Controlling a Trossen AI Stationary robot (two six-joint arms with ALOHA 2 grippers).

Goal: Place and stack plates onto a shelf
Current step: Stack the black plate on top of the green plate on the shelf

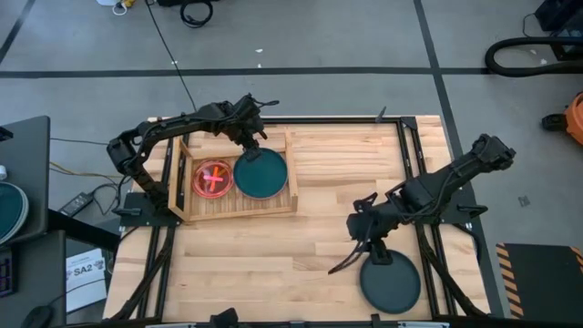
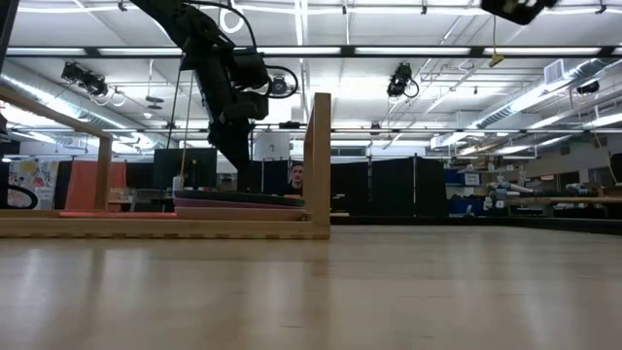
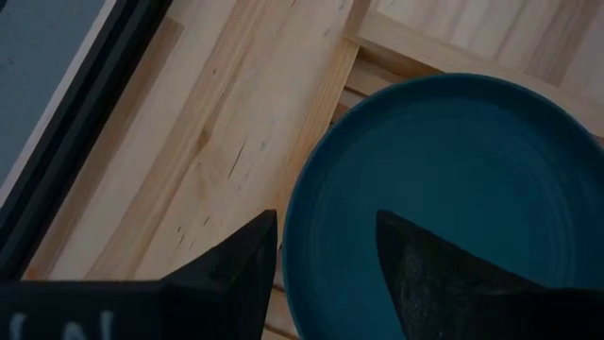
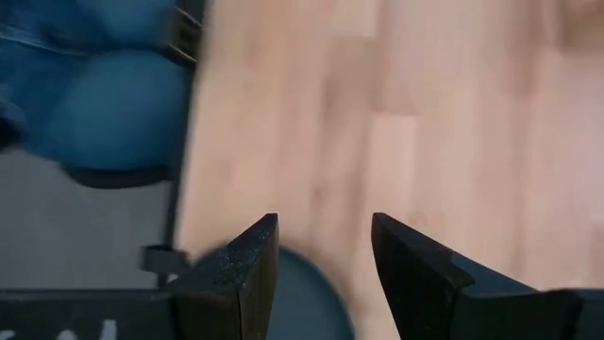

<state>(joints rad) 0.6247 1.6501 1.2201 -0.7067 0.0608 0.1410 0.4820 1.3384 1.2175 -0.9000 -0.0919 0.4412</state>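
Observation:
The shelf (image 1: pixel 239 208), a light slatted wooden tray, lies at the table's left. In it a dark teal plate (image 1: pixel 261 175) lies on top of a pink plate, beside a pink and red plate (image 1: pixel 212 178). My left gripper (image 3: pixel 321 217) is open over the teal plate's far rim (image 3: pixel 294 210), with one finger outside the rim and one over the plate's inside. I see no touch. My right gripper (image 4: pixel 321 222) hangs open above the bare tabletop. On its near side, a second dark teal plate (image 1: pixel 390 282) lies at the table's near edge.
The shelf's raised rails (image 2: pixel 319 160) stand around the plates. In the low view the teal plate tops a low stack (image 2: pixel 238 200). Bare planks (image 1: pixel 346 164) fill the table's middle and far right. A person (image 2: pixel 296 179) shows far behind the table.

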